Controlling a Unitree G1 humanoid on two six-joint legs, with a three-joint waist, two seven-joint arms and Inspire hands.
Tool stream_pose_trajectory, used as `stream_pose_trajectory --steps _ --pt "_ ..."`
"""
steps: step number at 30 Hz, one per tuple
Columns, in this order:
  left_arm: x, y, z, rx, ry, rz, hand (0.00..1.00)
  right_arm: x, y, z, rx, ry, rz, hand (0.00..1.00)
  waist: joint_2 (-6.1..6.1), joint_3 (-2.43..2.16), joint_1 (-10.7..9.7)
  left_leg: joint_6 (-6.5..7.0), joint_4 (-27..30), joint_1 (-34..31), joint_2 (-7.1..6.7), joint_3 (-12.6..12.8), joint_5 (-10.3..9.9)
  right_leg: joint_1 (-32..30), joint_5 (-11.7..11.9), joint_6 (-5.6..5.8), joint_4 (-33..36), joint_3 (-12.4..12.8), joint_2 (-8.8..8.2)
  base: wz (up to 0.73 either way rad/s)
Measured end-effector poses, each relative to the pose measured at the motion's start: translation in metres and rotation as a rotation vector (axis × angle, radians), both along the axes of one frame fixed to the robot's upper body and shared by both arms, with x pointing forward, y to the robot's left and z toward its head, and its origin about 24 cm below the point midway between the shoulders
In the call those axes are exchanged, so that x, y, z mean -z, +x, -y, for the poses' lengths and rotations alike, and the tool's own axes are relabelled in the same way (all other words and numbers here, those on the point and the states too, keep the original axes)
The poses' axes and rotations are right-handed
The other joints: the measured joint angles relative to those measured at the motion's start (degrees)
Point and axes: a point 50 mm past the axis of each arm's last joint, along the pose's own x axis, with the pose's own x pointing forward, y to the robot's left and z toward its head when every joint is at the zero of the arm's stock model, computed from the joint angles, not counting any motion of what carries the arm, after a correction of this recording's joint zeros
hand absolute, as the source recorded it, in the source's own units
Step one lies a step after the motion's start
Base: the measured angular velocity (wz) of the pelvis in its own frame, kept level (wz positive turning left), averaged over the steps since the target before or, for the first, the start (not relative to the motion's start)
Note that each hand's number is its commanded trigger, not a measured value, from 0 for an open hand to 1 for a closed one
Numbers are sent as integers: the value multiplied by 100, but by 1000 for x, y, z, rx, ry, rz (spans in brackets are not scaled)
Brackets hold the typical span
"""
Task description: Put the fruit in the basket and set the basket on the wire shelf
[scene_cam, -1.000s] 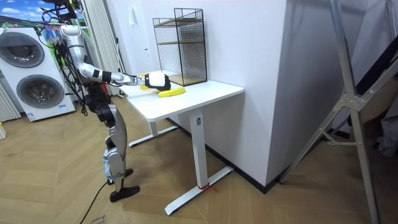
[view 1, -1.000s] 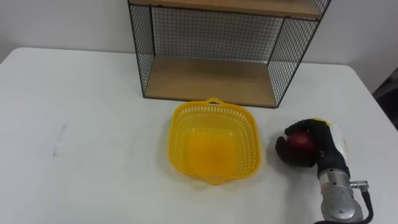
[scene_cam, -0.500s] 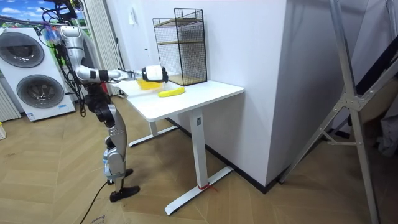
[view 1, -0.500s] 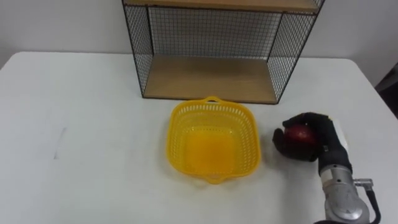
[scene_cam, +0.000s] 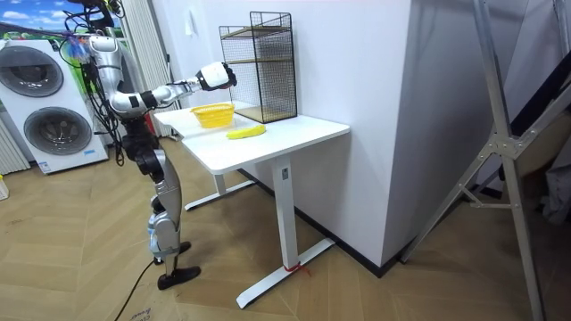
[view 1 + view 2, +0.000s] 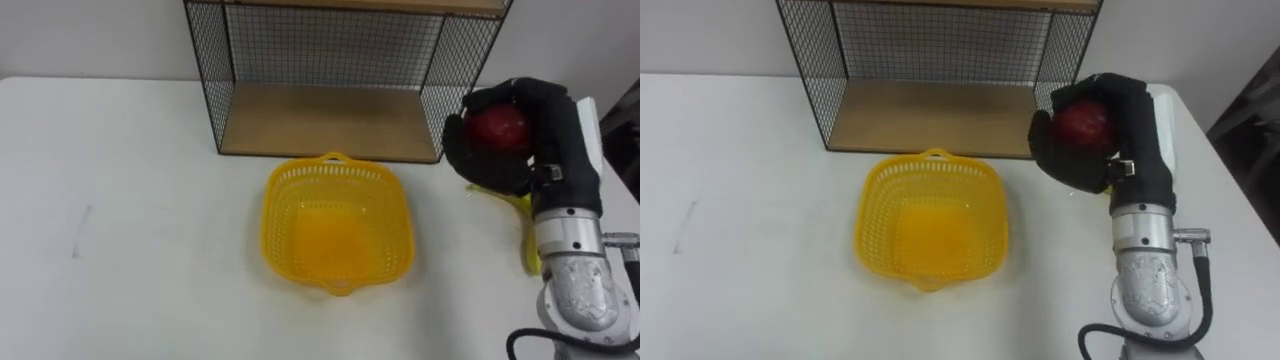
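Now that it has risen, right hand [image 6: 556, 140] clasps apple [image 6: 500, 127].

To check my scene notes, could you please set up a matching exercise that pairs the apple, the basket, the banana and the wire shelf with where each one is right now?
Things:
1. red apple
2. yellow basket
3. banana
4. wire shelf

Places:
A. standing at the back of the table
B. lying on the table, to the robot's right of the basket
C. held above the table in the right hand
D. empty, on the table in front of the shelf

Pairs: 1-C, 2-D, 3-B, 4-A
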Motion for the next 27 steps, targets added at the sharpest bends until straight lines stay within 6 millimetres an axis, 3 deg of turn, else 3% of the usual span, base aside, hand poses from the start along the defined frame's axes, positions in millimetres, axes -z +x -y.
stream_pose_trajectory --steps 6,15,16,17,18,19,27 --pt "2 2 3 23 -15 -20 0 -11 4 -30 -156 -77 16 100 50 23 28 0 -1 -40 6 -1 1 -34 0 0 -2 -16 2 0" --pt "2 8 7 78 -42 -27 0 2 1 -65 -376 -173 -91 100 -22 4 237 0 -15 -99 1 -15 1 -92 1 -1 -14 -24 0 0" --pt "2 10 7 82 -42 -28 0 4 0 -69 -402 -175 -107 94 -26 4 268 0 -15 -104 1 -18 1 -93 1 -1 -14 -41 0 0" --pt "2 10 7 81 -42 -31 0 5 0 -71 -413 -177 -115 27 -30 7 286 0 -15 -105 2 -18 1 -94 1 -1 -14 -47 0 0" --pt "2 12 7 82 -40 -28 0 7 -1 -73 -437 -180 -129 10 -42 12 303 0 -11 -113 2 -25 1 -96 1 -1 -15 -56 0 4" --pt "2 14 7 83 -40 -24 0 8 -2 -76 -461 -184 -139 0 -50 12 317 0 -6 -124 1 -34 1 -99 1 -1 -15 -66 -2 4" --pt "1 26 8 115 -53 -12 0 13 -4 -84 -536 -201 -193 0 -67 34 328 0 23 -138 1 -40 1 -99 1 -1 -12 -30 -2 0"
